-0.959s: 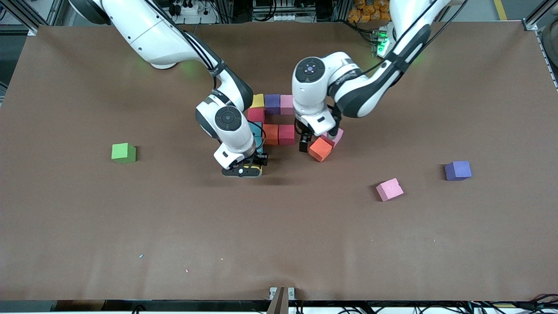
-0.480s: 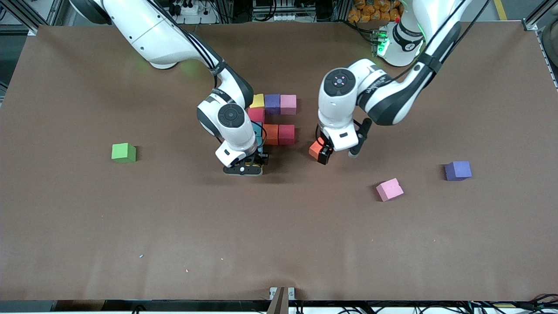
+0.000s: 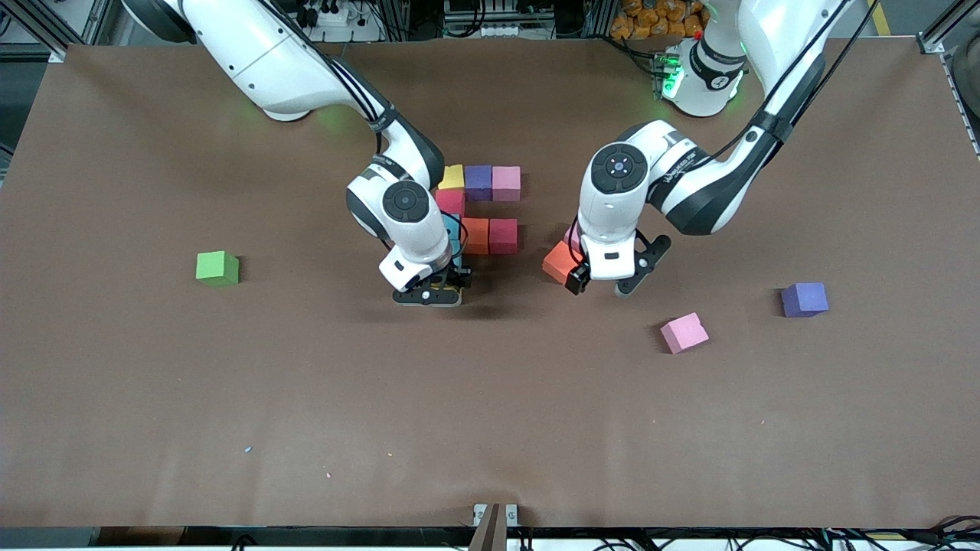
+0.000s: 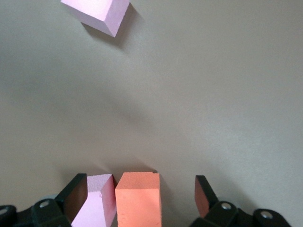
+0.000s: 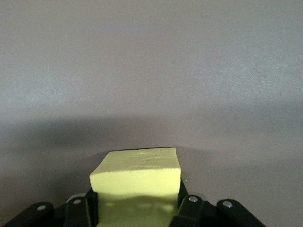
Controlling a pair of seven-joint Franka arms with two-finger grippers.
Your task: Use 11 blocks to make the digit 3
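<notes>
- The blocks lie partly gathered mid-worktop: a yellow block (image 3: 452, 177), a purple block (image 3: 478, 182) and a pink block (image 3: 506, 183) form a touching row, farthest from the front camera.
- A red block (image 3: 450, 201) sits just nearer than the yellow one; nearer again, a light blue block (image 3: 453, 233), an orange block (image 3: 475, 235) and a second red block (image 3: 503, 235) line up side by side.
- The right pincer (image 5: 137, 208) is clamped on another yellow block (image 5: 138, 182), low over the brown worktop (image 3: 153, 398), just nearer than the light blue block.
- The left pincer (image 4: 141, 201) has its fingers spread wide, with a loose orange block (image 3: 563, 262) and a pale pink block (image 4: 97, 203) between them, gripping neither.
- Toward the left arm's end, well apart from the cluster, lie a tilted pink block (image 3: 684, 332) and a loose purple block (image 3: 804, 298).
- A green cube (image 3: 217, 268) stands alone toward the right arm's end.
</notes>
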